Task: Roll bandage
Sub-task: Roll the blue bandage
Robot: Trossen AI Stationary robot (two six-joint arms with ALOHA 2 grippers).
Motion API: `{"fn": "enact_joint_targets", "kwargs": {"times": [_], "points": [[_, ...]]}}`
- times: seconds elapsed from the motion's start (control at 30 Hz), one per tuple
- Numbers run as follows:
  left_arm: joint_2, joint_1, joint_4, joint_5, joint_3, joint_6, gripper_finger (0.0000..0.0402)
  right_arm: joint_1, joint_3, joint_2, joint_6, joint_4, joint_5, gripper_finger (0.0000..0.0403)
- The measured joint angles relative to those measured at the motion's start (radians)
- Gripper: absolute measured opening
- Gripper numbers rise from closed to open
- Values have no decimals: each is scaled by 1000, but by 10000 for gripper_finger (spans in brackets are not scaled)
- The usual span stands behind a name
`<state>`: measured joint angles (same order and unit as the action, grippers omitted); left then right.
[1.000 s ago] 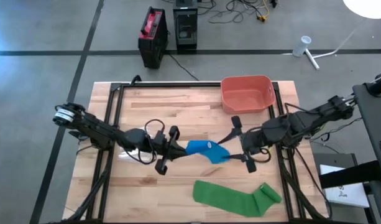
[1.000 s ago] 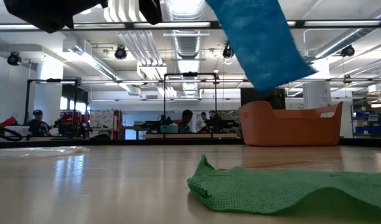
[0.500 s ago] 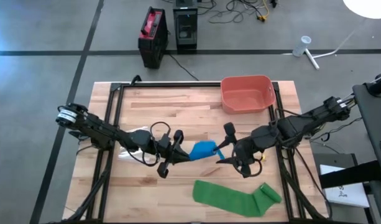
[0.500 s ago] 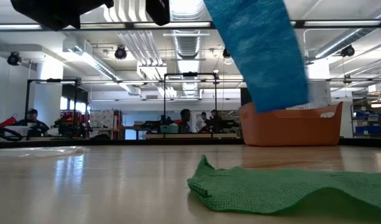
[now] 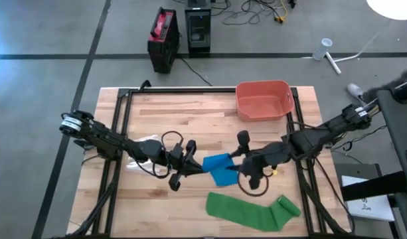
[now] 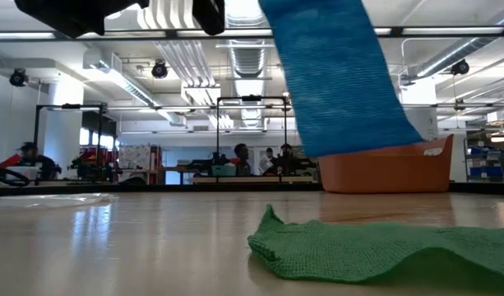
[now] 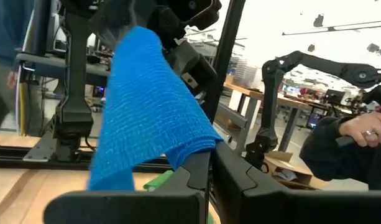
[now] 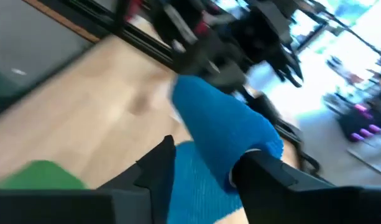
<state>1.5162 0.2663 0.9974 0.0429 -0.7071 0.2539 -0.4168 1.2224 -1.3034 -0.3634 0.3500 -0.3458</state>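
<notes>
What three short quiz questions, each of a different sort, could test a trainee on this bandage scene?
1. True or false: the blue bandage lies flat on the table.
2. Multiple choice: where is the green bandage? A) inside the orange bin; B) on the table, nearer the front edge than the blue one; C) held by the left gripper.
3. Fill in: the left gripper holds the ____ bandage.

Key: 1 false, the left gripper holds it in the air; 2 B; 3 blue.

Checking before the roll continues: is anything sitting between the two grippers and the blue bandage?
Nothing visible. The left gripper already grips an end of the blue bandage, held above the table, and the right gripper is still closing on it; the green bandage lies apart.
</notes>
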Motion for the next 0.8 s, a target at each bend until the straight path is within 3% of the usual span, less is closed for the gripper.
{"fn": "enact_joint_targets", "kwargs": {"times": [0.47,0.8], "points": [[-1,-1,5,-1,0,-26,5,-1,0,8,-36,-2,14,12],[-43,-3,-4,-114,-2,-141,83,-22,-2,92,21,2,3,8]]}}
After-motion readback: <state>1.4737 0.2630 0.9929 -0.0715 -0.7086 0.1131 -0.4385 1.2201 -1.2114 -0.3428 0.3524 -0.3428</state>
